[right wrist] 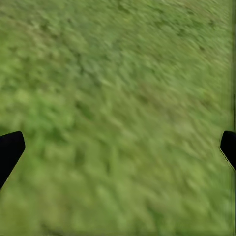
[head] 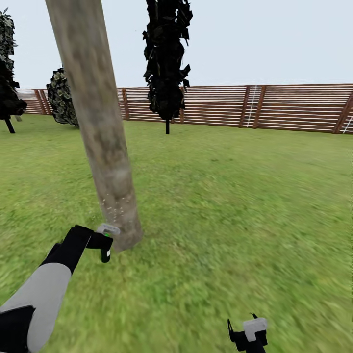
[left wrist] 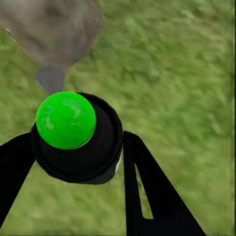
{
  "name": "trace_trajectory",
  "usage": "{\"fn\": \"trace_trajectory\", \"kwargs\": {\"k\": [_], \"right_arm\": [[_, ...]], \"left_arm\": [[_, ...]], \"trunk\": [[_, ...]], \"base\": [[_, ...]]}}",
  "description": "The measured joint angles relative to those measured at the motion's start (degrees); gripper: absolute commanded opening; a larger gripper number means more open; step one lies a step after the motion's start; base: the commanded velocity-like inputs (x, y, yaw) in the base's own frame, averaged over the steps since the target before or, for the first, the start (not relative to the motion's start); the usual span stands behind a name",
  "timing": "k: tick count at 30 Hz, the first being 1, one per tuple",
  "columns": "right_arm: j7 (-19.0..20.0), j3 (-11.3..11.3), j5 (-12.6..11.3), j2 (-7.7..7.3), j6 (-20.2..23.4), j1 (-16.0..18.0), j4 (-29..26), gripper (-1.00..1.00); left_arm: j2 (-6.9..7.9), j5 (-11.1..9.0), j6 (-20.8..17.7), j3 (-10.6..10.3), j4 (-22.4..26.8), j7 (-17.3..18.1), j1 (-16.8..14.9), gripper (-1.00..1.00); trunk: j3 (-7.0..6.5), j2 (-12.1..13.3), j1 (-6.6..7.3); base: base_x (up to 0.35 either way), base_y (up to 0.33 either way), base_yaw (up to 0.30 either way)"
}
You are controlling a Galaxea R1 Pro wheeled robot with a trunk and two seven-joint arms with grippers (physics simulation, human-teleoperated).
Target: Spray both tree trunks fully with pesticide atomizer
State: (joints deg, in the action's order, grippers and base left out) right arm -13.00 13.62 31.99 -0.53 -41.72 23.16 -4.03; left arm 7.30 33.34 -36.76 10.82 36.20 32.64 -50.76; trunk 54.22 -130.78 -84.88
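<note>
One tree leans across the head view, its thick pale grey-brown tree trunk (head: 100, 132) meeting the lawn at its base. Tiny whitish specks of pesticide (head: 113, 212) dot the bark low down. My left gripper (head: 104, 243) hangs beside the trunk base, shut on the black pesticide atomizer (head: 105, 254). In the left wrist view the atomizer (left wrist: 78, 152) shows a round bright green top and sits between the black fingers (left wrist: 147, 187) of that gripper (left wrist: 73, 142), with the trunk base (left wrist: 54, 29) just beyond. My right gripper (head: 247, 334) (right wrist: 118, 147) is open over grass, holding nothing.
The green garden lawn (head: 235, 206) spreads all around. A brown slatted fence (head: 284, 108) closes the far side. A near-black cone-shaped tree (head: 166, 59) stands before it, another dark tree (head: 7, 78) at far left, and a leafy bush (head: 61, 98) behind the trunk.
</note>
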Motion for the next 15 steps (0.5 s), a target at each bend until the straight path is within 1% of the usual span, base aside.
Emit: {"fn": "trace_trajectory", "kwargs": {"k": [2,3,4,5,6,8,10,13,15], "right_arm": [[0.00,0.00,0.01,0.00,0.00,0.00,0.00,1.00],[0.00,-0.01,0.00,0.00,0.00,0.01,0.01,1.00],[0.00,-0.01,0.00,0.00,0.00,0.01,0.01,1.00],[0.00,-0.01,0.00,0.01,0.01,0.01,0.01,1.00],[0.00,-0.01,0.00,0.01,0.01,0.01,0.01,1.00],[0.00,-0.01,0.00,0.01,0.01,0.01,0.01,1.00],[0.00,-0.01,0.00,0.01,0.01,0.01,0.02,1.00],[0.00,-0.01,0.00,0.00,0.00,0.00,0.00,1.00],[0.00,0.00,0.00,0.00,0.01,0.00,0.00,1.00]], "left_arm": [[-0.21,-0.28,0.27,0.09,-0.04,-0.28,0.92,-1.00],[-0.24,-0.67,0.37,0.11,-0.05,-0.33,1.56,-1.00],[-0.27,-1.57,0.62,0.12,-0.02,-0.54,2.52,-1.00],[-0.24,-2.52,1.24,0.14,0.00,-1.47,3.25,-1.00],[-0.22,-3.26,1.85,0.15,-0.03,-3.18,3.69,-1.00],[-0.17,-3.85,2.35,0.15,-0.50,-6.49,4.05,-1.00],[-0.07,-4.34,2.55,0.24,-2.61,-8.69,4.32,-1.00],[-0.05,-5.08,2.97,0.65,-4.17,-9.40,4.45,-1.00],[-0.13,-6.17,6.61,0.77,-6.29,-9.86,4.48,-1.00]], "trunk": [[0.00,0.00,0.00],[0.00,0.00,0.00],[0.00,0.00,0.00],[0.00,0.00,0.00],[0.00,0.00,0.00],[0.00,0.00,0.00],[0.00,0.00,0.01],[0.00,0.00,0.02],[0.00,0.00,0.02]], "base": [[0.000,-0.270,0.074],[0.000,-0.270,0.173],[0.000,-0.270,0.224],[0.000,-0.270,0.249],[0.000,-0.270,0.259],[0.003,-0.270,0.269],[0.092,-0.263,0.245],[0.174,-0.232,0.078],[0.227,-0.189,0.015]]}}
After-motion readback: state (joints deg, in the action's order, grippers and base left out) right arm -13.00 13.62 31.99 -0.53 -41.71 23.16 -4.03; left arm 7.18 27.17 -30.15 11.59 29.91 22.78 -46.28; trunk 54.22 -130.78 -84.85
